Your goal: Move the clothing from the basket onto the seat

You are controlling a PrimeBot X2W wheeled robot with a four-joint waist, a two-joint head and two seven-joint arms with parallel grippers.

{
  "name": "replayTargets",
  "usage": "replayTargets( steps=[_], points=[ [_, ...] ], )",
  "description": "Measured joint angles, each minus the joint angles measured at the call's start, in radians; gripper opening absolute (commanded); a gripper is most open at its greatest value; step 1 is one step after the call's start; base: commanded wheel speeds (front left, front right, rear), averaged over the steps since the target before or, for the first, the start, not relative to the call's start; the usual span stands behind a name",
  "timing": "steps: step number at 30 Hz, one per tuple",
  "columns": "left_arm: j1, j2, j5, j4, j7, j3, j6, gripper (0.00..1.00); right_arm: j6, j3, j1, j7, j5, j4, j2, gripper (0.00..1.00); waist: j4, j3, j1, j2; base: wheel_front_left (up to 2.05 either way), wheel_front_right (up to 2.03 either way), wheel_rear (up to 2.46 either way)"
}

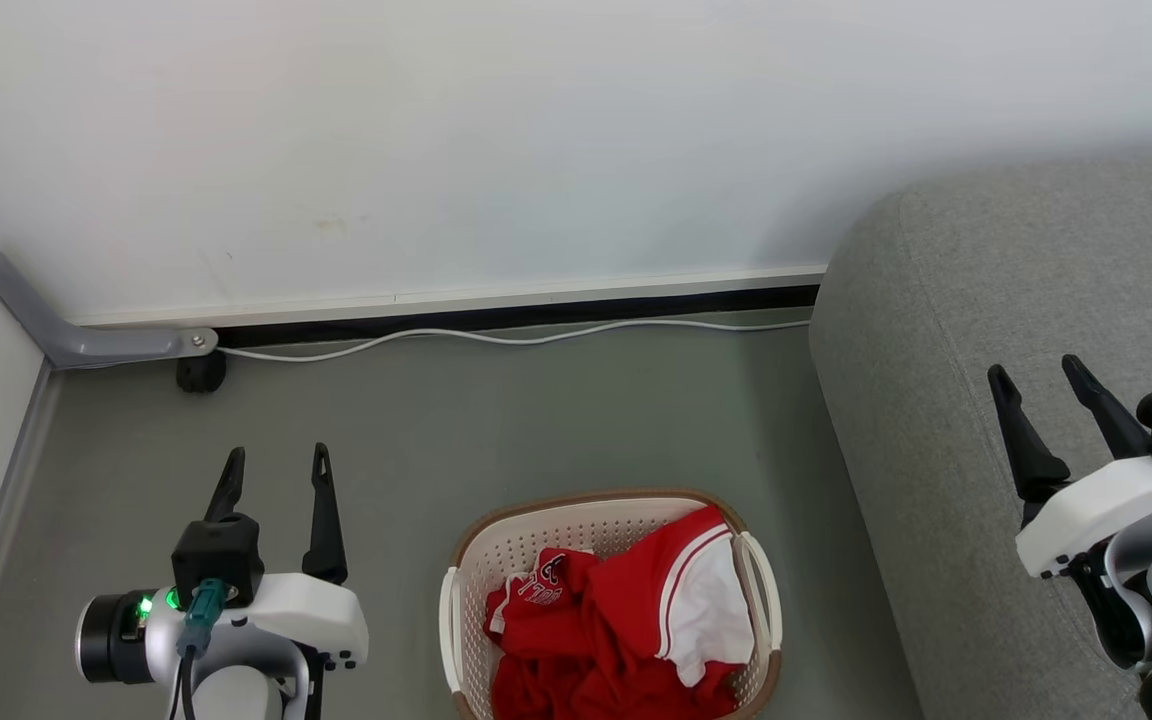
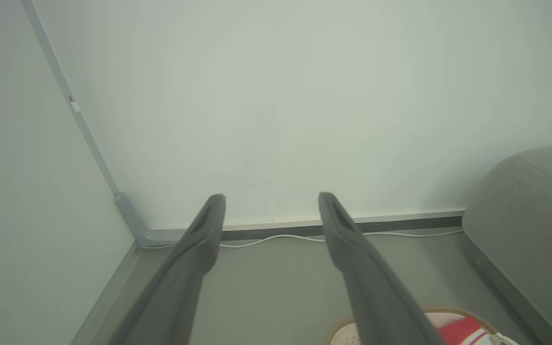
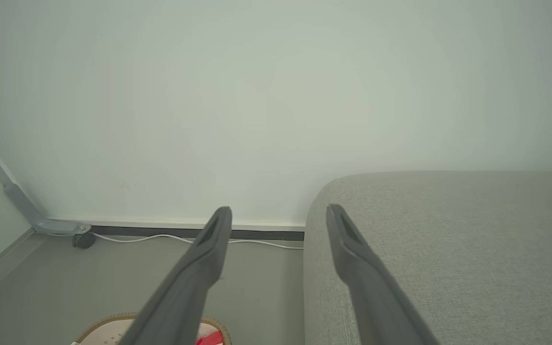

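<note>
- Right now my left gripper hangs over the floor, to the left of the basket. Its two dark fingers are spread wide, point toward the wall, and have nothing between them.
- My right gripper hovers above the seat, close to the seat's left edge. Its fingers are parted about as wide, lean slightly left in the head view, and grip nothing.
- I see the clothing heaped inside the basket. It is red fabric with white trim, with a white panel draped toward the right-hand rim and white lettering on a fold at the left.
- I read the basket as standing on the floor between my two grippers, near the grey seat, with a strip of floor showing between them.
- Both grippers are well apart from the basket and the clothing.
- Through the left wrist camera I catch the brown rim and a sliver of red at the bottom edge, right of the fingers.
- Through the right wrist camera I see the seat's rounded corner under the right-hand finger, and the basket rim low on the left.
- A white cable trails along the foot of the wall, from a grey corner bracket across to the seat.
</note>
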Motion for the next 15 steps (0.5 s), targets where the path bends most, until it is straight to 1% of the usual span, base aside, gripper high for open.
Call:
replayTargets(
  steps=[6,9,12,15],
  points=[
    [0.0,-0.001,0.0,0.009,0.0,0.011,-0.001,1.0,0.0,-0.011,0.0,0.0,-0.007,-0.002,0.0,1.0,-0.001,0.003,0.0,0.0,0.0,0.0,0.0],
    [0.0,-0.002,0.0,0.022,0.0,0.014,-0.011,1.0,0.0,-0.017,0.001,0.0,-0.007,-0.009,0.003,1.0,-0.003,0.002,0.0,0.0,0.0,0.0,0.0],
    [0.0,-0.002,0.0,0.03,0.0,0.02,-0.034,1.0,0.0,-0.024,0.001,0.0,-0.007,-0.016,0.006,1.0,-0.003,0.002,0.0,0.0,0.0,0.0,0.0],
    [0.0,-0.002,0.0,0.03,0.0,0.027,-0.043,1.0,0.0,-0.029,0.002,0.0,-0.007,-0.018,0.008,1.0,-0.004,0.002,0.0,0.0,0.0,0.0,0.0]
  ],
)
